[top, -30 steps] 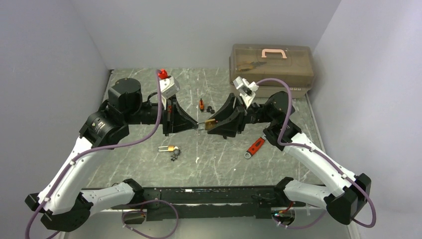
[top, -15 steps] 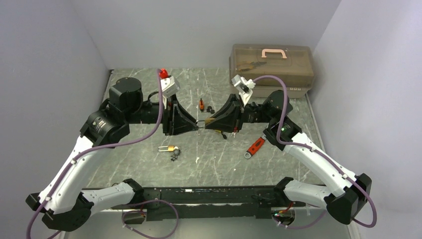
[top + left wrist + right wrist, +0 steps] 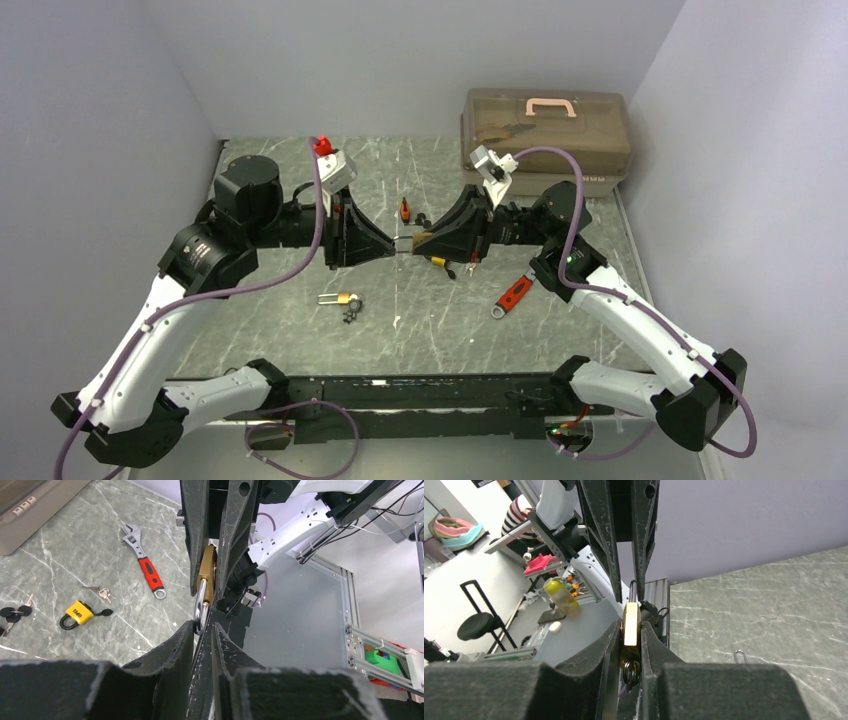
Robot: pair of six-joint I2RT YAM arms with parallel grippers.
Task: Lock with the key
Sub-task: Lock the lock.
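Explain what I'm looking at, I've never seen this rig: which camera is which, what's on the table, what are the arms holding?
A left arm and a right arm share a table. The wide picture looks down from above and behind them; the other two come from a camera on each wrist. The right gripper clamps the body of a brass padlock; the left gripper is slightly open around its shackle. On it lie a red-handled wrench, a yellow padlock, loose keys and, at the back, a brown toolbox.
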